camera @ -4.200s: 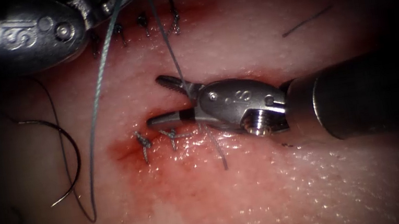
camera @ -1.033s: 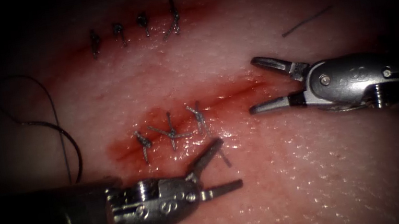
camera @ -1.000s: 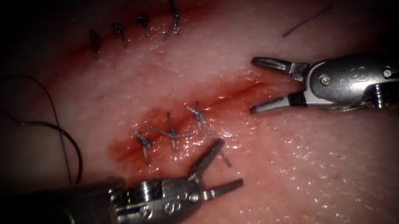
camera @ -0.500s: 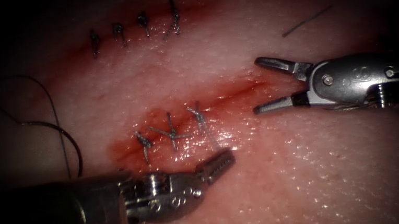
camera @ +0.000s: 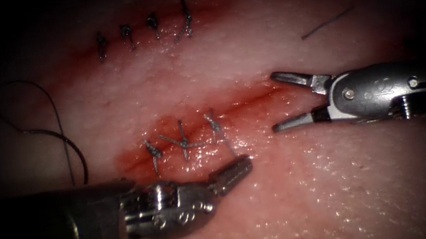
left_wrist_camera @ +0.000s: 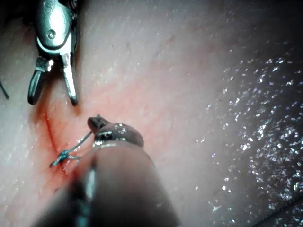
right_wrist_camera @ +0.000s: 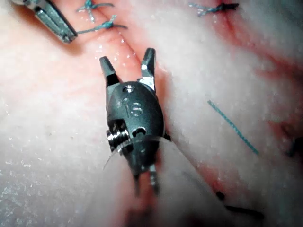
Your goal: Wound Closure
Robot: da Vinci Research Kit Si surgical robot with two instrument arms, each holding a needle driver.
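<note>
Three stitches (camera: 182, 141) cross the cut (camera: 255, 98), the left tool (camera: 243, 162) clamps the last knot's thread tail (camera: 228, 144), the right tool (camera: 273, 102) gapes empty, and the needle (camera: 78, 153) lies free on tissue (camera: 320, 193) leftward; trimming likely needs a taut tail.

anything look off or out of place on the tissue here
A loose cut end of thread lies on the tissue upper right of the cut. The needle lies free at far left. The left tool is shut on a stitch tail; the right tool gapes empty.
</note>
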